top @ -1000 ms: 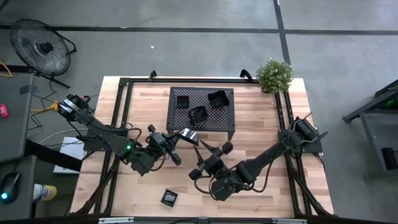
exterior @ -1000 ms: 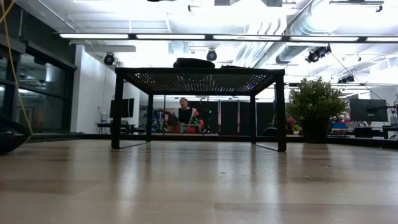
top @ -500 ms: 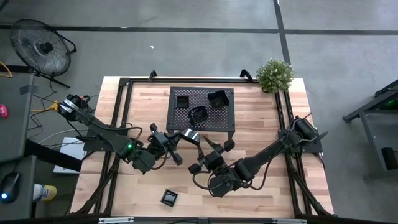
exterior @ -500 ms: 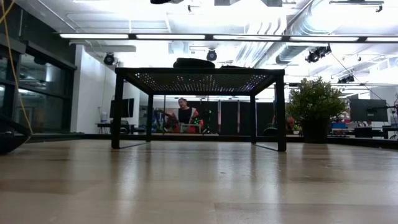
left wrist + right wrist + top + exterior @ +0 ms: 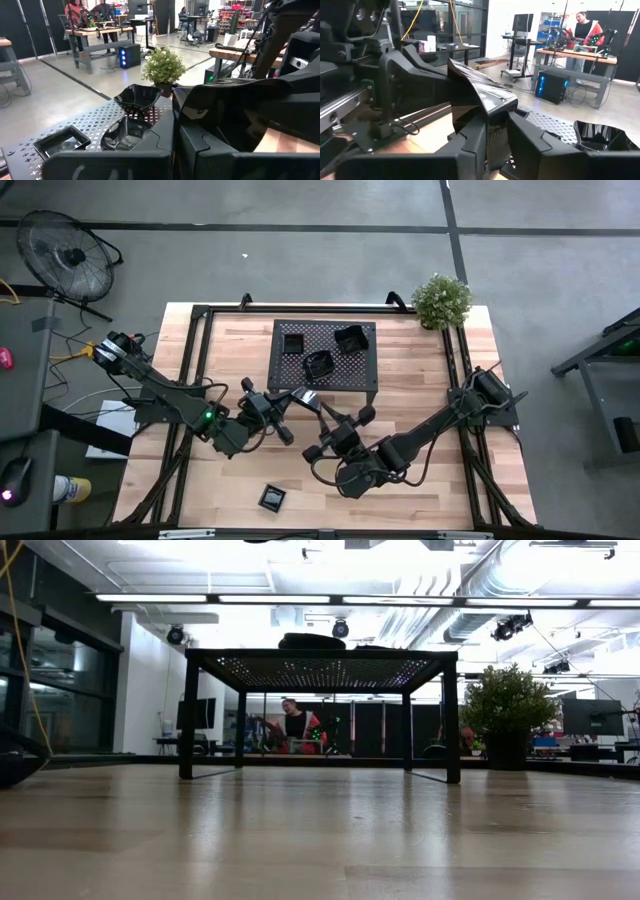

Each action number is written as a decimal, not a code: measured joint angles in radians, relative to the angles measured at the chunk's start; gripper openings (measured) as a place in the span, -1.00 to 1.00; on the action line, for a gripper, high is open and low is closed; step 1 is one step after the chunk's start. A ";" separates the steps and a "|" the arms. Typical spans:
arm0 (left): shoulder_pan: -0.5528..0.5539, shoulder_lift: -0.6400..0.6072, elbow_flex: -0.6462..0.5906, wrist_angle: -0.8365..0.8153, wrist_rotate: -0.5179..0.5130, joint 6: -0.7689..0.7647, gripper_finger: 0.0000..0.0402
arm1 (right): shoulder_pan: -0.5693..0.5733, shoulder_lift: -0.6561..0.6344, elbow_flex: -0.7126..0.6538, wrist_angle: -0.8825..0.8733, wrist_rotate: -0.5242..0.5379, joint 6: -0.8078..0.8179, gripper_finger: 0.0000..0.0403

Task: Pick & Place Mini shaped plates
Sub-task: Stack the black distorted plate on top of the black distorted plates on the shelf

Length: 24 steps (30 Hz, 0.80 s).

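A glossy black mini plate [image 5: 305, 397] hangs in the air just in front of the black mesh rack [image 5: 368, 375]. My left gripper [image 5: 292, 399] is shut on it from the table's left side. My right gripper [image 5: 325, 413] meets it from the right and near side, with its fingers closing on the plate's other side [image 5: 485, 107]. Three more mini plates [image 5: 318, 364] lie on the rack top. A square one [image 5: 271, 498] lies flat on the table near the front edge. My left gripper pinches the plate's edge [image 5: 176, 117] between its two fingers [image 5: 120, 160], coming in level from the table's left. The plate stands on edge, clear of the table and rack. My right gripper is closing on the opposite part of the plate [image 5: 496, 131] with its two fingers [image 5: 470, 145], level from the right and near side. The plate sticks upright out of the gap.
A potted plant [image 5: 441, 300] stands at the table's far right corner. The rack stands on thin legs [image 5: 188, 720] at the far middle, with open wood in front of it. A dark frame runs along the table's left and right edges. A person [image 5: 582, 35] is at benches beyond the table.
My right gripper's fingers have drawn closer together around the mini plate that my left gripper holds up. Both arms have stayed where they were, and the plate has kept its place in the air.
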 joint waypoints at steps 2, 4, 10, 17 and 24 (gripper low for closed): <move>0.000 0.000 0.000 0.000 -0.001 0.000 -1.00 | 0.000 0.000 0.000 0.000 0.001 -0.005 -0.71; 0.000 0.000 0.000 0.000 0.000 0.001 -1.00 | 0.000 0.000 0.000 -0.001 0.004 -0.008 -0.77; 0.000 -0.001 0.000 0.000 0.018 0.001 -1.00 | 0.000 0.000 0.000 -0.002 0.025 -0.022 -0.90; 0.000 -0.002 0.000 -0.001 0.047 0.031 -0.99 | 0.000 0.000 0.000 -0.002 0.034 -0.025 -0.95; 0.000 -0.002 -0.002 -0.009 0.138 0.108 -0.82 | 0.001 -0.002 0.000 0.000 0.042 -0.025 -0.98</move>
